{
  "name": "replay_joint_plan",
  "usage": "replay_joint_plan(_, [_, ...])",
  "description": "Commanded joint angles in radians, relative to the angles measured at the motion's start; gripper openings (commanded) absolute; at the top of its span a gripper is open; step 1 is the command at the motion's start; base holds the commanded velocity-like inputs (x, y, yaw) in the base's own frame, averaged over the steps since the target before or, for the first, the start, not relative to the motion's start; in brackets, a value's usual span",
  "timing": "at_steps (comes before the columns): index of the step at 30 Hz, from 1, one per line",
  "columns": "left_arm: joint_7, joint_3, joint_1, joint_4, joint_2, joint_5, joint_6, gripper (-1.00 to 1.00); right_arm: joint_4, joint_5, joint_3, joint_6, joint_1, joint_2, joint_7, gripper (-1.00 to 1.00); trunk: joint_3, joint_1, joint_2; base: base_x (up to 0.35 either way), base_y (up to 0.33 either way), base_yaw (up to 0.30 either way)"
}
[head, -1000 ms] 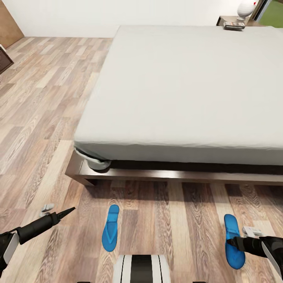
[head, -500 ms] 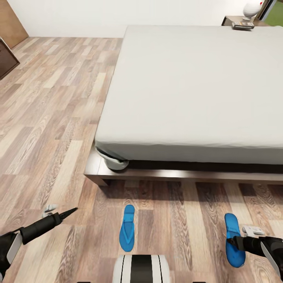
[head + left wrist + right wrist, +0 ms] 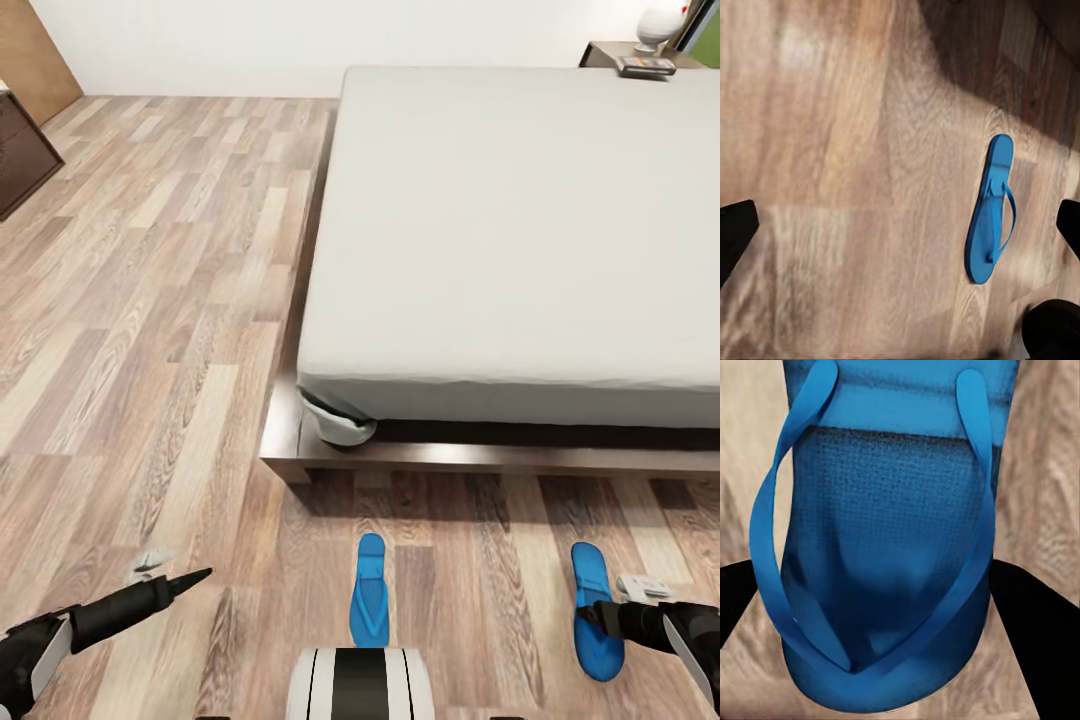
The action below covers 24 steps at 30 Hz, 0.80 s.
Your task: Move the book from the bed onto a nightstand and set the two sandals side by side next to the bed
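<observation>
One blue sandal (image 3: 369, 590) lies flat on the wood floor (image 3: 150, 300) near the bottom middle of the head view, a little way from the foot of the bed (image 3: 520, 250). The other sandal (image 3: 594, 610) is at the lower right, well apart from the first one. The right gripper (image 3: 600, 618) holds this second sandal. In the right wrist view its dark fingers (image 3: 1035, 637) sit on both sides of the sandal's edge.

The left gripper (image 3: 190, 578) is at the lower left, over bare floor. Its fingers are wide apart and hold nothing.

The big white bed fills the upper right. At the top right corner a brown nightstand (image 3: 605, 52) stands beside it, with the book (image 3: 645, 66) lying on top, next to a white round thing (image 3: 660, 20).
</observation>
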Motion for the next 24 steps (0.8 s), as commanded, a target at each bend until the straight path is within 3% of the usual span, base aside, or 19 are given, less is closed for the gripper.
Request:
replay_joint_plan(1, [-0.005, 0.015, 0.001, 0.043, 0.008, 0.008, -0.017, 1.00, -0.002, 0.000, -0.004, 0.007, 0.000, 0.000, 0.003, -1.00, -0.001, 0.000, 0.000, 0.105, 0.304, 0.000])
replay_joint_plan(5, [-0.043, 0.070, 0.003, 0.144, 0.023, 0.010, -0.089, 1.00, -0.002, 0.000, -0.004, 0.008, 0.000, 0.000, 0.003, -1.00, -0.001, 0.000, 0.000, 0.104, 0.304, 0.000])
replay_joint_plan(12, [-0.059, 0.085, 0.003, 0.180, 0.030, 0.010, -0.124, 1.00, -0.002, 0.000, -0.002, 0.008, -0.001, 0.000, 0.003, -1.00, -0.001, 0.000, 0.000, 0.103, 0.304, 0.000])
replay_joint_plan(20, [-0.073, 0.098, 0.003, 0.166, 0.031, 0.012, -0.123, 1.00, -0.002, 0.000, -0.002, 0.008, 0.000, 0.001, 0.003, -1.00, -0.001, 0.000, 0.000, 0.103, 0.304, 0.000])
replay_joint_plan(22, [-0.116, 0.104, 0.003, 0.126, 0.031, 0.013, -0.115, 1.00, -0.002, 0.000, -0.001, 0.008, 0.000, 0.002, 0.003, -1.00, -0.001, 0.000, 0.000, 0.115, 0.304, 0.000])
replay_joint_plan(24, [-0.183, 0.114, 0.001, 0.056, 0.039, 0.020, -0.064, 1.00, -0.002, 0.001, -0.001, 0.008, 0.000, 0.002, 0.002, -1.00, -0.001, 0.000, 0.000, 0.129, 0.304, 0.000])
